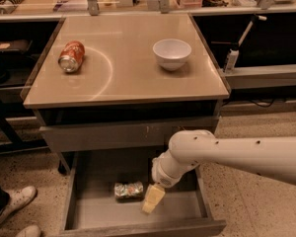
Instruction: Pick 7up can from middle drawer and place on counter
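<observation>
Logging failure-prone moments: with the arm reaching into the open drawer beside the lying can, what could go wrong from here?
1. The 7up can lies on its side in the middle drawer, just left of the end effector; a sideways nudge could roll it away.
2. The arm sits close under the drawer front and counter edge, so lifting straight up might clip them.

Can't read any text from here: nothing legible on the dented green-and-silver soda can (129, 189) or the orange-red soda can (71, 56). My tool (152, 202) hangs just beside the green one, over the open shallow grey drawer (98, 216).
</observation>
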Motion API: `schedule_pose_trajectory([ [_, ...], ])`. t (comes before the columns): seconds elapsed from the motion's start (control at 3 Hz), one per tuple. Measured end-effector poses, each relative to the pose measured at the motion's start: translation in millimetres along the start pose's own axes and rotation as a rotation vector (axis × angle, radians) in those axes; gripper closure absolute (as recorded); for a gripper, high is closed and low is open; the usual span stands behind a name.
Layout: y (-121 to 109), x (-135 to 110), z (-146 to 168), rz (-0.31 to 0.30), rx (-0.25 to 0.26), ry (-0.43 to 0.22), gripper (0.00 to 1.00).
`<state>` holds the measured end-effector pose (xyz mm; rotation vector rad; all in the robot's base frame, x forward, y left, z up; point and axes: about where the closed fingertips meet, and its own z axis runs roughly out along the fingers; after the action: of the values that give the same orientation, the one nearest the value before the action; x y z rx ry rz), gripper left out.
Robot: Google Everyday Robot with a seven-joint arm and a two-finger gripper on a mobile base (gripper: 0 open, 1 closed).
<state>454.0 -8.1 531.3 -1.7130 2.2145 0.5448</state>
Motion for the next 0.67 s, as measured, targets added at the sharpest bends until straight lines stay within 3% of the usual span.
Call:
schedule_pose_trajectory([
  [0.33,-18,-10,16,-0.008,0.028,-0.038,0.00],
  [0.67,-42,-21,52,0.026,0.046,-0.087,0.00],
])
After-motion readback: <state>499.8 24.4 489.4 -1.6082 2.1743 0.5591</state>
